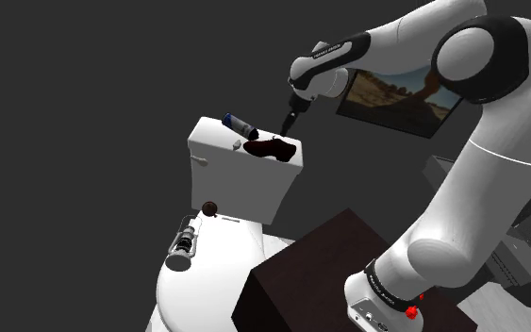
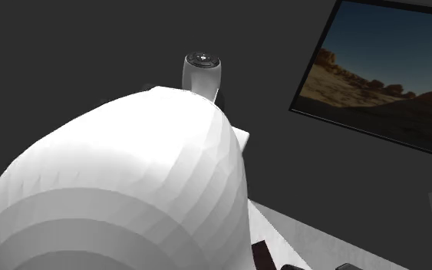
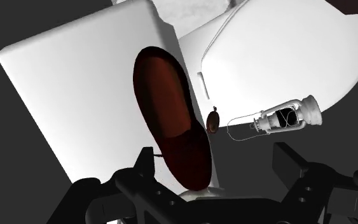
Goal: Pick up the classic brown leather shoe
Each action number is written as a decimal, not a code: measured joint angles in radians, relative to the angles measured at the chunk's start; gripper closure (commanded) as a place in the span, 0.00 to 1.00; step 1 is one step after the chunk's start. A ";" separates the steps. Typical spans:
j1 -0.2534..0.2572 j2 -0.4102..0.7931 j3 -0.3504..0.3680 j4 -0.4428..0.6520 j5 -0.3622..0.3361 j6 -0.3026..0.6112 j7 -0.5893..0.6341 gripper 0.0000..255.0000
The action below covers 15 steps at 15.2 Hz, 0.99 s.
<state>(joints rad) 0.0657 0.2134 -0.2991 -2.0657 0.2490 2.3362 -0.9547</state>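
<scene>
A dark brown shoe (image 1: 271, 148) lies on the lid of a white toilet tank (image 1: 218, 140), near the edge of the lid. My black gripper (image 1: 291, 121) hangs just above the shoe, pointing down at it. In the wrist view the shoe (image 3: 171, 121) stretches along the tank lid (image 3: 75, 83), with its near end beside one finger (image 3: 147, 160). The gripper (image 3: 219, 164) is open, and nothing sits between its fingers.
A small blue and grey cylinder (image 1: 238, 124) lies on the tank behind the shoe. A lantern (image 3: 279, 118) and a small dark round thing (image 3: 213, 121) rest on the toilet's closed lid (image 3: 285, 51). A framed landscape picture (image 1: 400, 94) hangs behind. My white arm (image 2: 114, 192) blocks the second exterior view.
</scene>
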 measured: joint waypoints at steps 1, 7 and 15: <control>-0.008 0.043 0.007 0.035 0.016 0.005 -0.034 0.00; -0.041 0.201 0.045 0.146 0.067 0.044 -0.150 0.00; -0.053 0.250 0.060 0.144 0.093 0.093 -0.175 1.00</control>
<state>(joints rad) 0.0130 0.4639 -0.2395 -1.9217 0.3418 2.4295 -1.1301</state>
